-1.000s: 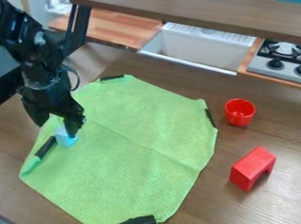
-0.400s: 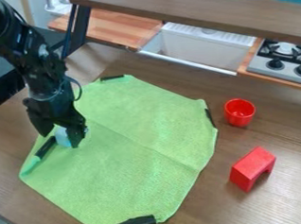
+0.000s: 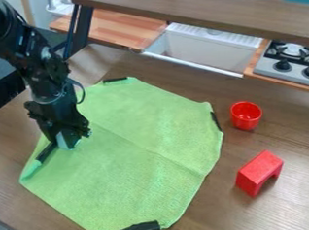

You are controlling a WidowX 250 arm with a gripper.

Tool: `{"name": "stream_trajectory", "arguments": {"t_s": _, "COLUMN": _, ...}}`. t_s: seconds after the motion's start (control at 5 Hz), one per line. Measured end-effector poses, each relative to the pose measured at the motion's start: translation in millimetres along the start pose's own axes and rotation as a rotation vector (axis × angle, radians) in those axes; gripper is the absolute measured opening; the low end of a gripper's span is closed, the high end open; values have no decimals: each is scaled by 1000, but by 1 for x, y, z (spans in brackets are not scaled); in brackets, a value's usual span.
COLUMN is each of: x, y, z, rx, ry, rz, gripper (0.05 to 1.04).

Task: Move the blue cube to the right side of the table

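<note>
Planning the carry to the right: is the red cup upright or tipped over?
Upright: the red cup stands on the table, its round mouth facing up and body narrowing below.

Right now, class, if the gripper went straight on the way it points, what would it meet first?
The gripper points down at the light blue cube, so it would likely meet that or the green cloth beneath; which comes first is unclear, as depth is hard to judge here.

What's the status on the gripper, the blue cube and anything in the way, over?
Gripper down at blue cube, grip unconfirmed. Cube at green cloth's left side. Red cup, red block at right, possible obstacles.
</note>
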State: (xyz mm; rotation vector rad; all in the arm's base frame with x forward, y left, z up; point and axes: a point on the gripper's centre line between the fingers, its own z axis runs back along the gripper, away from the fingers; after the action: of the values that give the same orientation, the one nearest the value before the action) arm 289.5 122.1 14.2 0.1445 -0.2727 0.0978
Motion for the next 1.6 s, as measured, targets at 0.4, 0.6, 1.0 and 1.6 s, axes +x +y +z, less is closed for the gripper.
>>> {"name": "stream_trajectory", "arguments": {"t_s": 0.4, "x": -3, "y": -14, "z": 15, "rx": -3, "ry": -11, "rz": -13, "gripper": 446}}
{"name": "stream_trajectory", "arguments": {"t_s": 0.6, "x": -13, "y": -33, "z": 43, "rx": -42, "ry": -38, "rz": -33, "gripper": 445}}
{"name": "stream_trajectory", "arguments": {"t_s": 1.0, "x": -43, "y": -97, "z": 72, "rx": -56, "ry": -84, "rz": -145, "gripper": 445}}
{"name": "stream_trajectory", "arguments": {"t_s": 1.6, "x": -70, "y": -190, "z": 73, "rx": -74, "ry": -74, "rz": -298, "gripper": 446}}
